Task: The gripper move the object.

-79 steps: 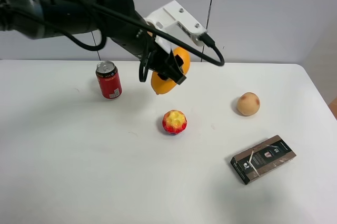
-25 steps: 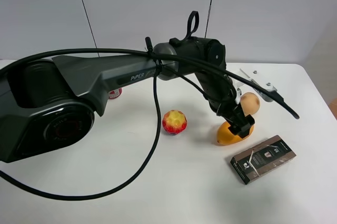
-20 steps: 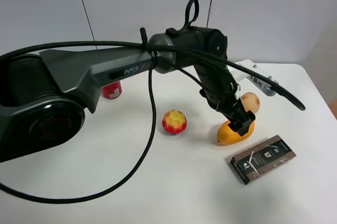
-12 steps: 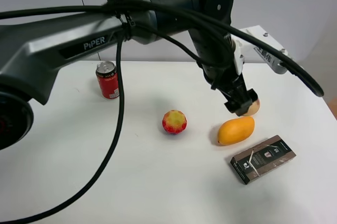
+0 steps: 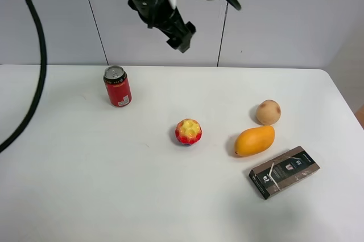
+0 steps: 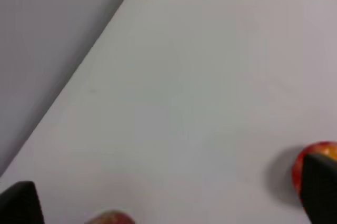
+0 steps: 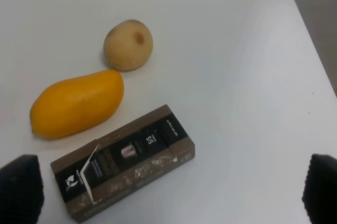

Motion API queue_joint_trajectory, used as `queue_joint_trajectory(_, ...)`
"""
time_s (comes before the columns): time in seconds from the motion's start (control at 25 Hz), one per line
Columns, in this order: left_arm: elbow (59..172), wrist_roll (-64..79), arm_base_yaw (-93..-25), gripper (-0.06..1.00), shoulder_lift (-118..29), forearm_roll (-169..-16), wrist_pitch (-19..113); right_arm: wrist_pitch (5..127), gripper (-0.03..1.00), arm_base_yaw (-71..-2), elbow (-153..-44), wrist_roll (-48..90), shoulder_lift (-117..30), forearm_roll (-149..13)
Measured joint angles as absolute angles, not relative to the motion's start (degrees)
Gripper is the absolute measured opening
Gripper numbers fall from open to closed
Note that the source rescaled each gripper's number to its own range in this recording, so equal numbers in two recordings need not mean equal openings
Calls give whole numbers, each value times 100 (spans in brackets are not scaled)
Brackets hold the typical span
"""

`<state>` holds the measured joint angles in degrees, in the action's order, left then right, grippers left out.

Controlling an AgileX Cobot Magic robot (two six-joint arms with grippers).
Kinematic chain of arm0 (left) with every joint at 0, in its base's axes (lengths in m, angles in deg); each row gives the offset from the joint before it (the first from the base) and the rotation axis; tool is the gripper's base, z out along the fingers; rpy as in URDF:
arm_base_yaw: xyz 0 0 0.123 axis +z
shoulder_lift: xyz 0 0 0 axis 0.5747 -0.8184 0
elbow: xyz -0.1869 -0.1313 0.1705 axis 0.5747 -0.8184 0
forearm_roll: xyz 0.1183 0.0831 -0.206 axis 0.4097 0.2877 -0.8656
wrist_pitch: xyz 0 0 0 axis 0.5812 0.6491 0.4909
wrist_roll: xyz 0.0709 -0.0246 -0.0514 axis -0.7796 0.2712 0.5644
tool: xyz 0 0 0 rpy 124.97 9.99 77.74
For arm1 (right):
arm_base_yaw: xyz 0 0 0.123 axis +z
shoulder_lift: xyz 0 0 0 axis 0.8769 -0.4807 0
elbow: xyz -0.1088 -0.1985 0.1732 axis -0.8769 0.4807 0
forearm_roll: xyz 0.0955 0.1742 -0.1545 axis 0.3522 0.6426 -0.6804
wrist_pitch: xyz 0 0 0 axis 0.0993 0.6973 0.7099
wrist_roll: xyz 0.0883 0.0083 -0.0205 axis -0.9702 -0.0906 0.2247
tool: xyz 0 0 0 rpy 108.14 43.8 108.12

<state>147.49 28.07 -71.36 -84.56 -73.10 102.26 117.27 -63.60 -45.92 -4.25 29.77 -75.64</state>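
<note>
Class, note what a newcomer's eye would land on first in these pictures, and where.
The bright orange mango lies on the white table between a pale peach and a brown box, right of centre. High over the table's far side, the black left gripper hangs open and empty.

Small white print on the brown box [image 7: 126,161] — seemingly "5|5" — other lettering too small
</note>
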Motion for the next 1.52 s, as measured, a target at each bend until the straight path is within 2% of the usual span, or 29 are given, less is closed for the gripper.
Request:
queue_joint_trajectory(0.4, 11564, 3249, -5808, 99, -6676, -7354, 8825, 11727, 100, -6360, -4592, -425, 2977, -7564)
queue_joint_trajectory(0.72, 10560, 3376, -3991, 99, -4871, -7310, 9039, 11727, 100, -6360, -4592, -425, 2977, -7564)
queue_joint_trajectory(0.76, 10560, 3376, -3991, 99, -4871, -7310, 9039, 11727, 100, -6360, -4592, -425, 2977, -7564)
queue_joint_trajectory(1.04, 9700, 3402, -2680, 100, -2828, -7363, 10092, 11727, 100, -6360, -4592, -425, 2977, -7564)
queue_joint_trajectory(1.52, 7439, 3407, -2621, 100, 1055, -7922, 10101, 11727, 100, -6360, -4592, -425, 2977, -7564)
